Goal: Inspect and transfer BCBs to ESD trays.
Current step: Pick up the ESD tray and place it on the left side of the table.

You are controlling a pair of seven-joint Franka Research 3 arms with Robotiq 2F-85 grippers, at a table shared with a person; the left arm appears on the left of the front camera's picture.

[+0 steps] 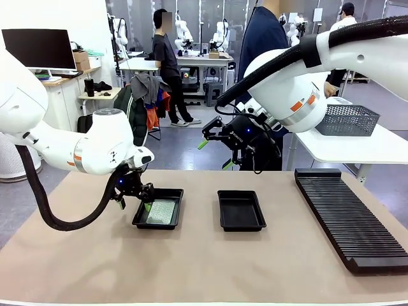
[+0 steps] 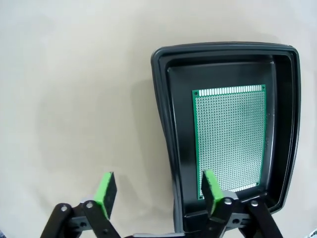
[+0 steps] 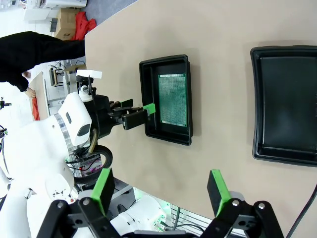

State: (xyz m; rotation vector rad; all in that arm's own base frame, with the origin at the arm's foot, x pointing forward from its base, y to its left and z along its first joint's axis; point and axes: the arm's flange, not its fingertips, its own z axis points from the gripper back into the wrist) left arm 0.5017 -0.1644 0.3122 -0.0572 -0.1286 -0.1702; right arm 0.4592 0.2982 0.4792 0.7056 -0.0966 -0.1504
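Straddling the near wall of the ESD tray (image 2: 159,99), the left claw (image 2: 157,186) stands partly open, gripping nothing; the PCB (image 2: 230,139) lies flat just beyond its inner finger (inside the tray). Close slowly, I'd judge, sparing the PCB's edge.

Front looks across table (image 1: 191,274); wrists overhead, share left tray (image 2: 223,48).

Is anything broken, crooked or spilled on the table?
Nothing stands out. The green circuit board lies flat and straight inside the left tray, the other tray sits level and empty, and the long black rack lies straight.
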